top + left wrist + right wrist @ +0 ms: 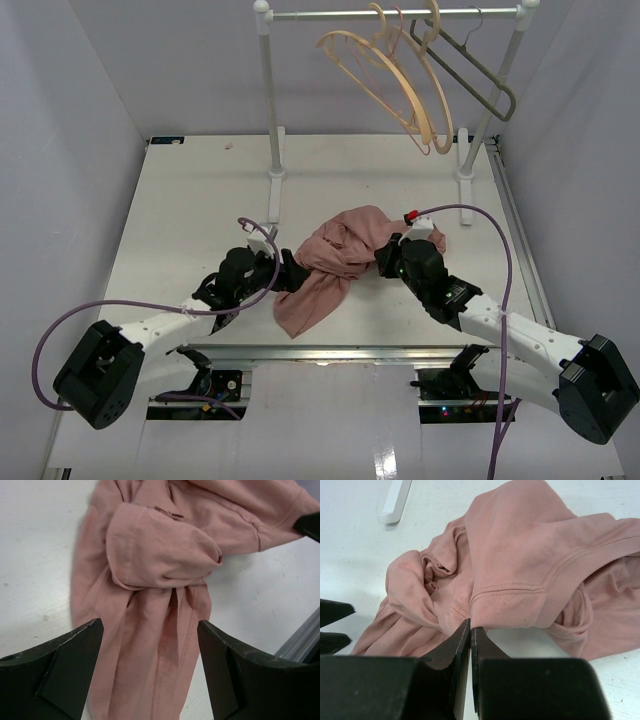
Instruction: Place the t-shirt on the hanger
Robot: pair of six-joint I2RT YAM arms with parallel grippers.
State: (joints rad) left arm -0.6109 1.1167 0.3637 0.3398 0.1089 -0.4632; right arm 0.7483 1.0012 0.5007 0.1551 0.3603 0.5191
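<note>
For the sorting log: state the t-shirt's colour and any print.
Plain dusty pink, no print visible; the t-shirt shows best in the right wrist view.

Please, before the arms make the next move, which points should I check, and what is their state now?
1. Right gripper jaws shut on the hem of the dusty-pink fabric t-shirt: ok, but the bite is small.
2. Left gripper jaws open, fabric between them: ok.
3. T-shirt spread flat: not ok, bunched.
4. Neck opening located: cannot tell.
5. Pale beige wooden hanger hanging on the white rail: ok.
</note>
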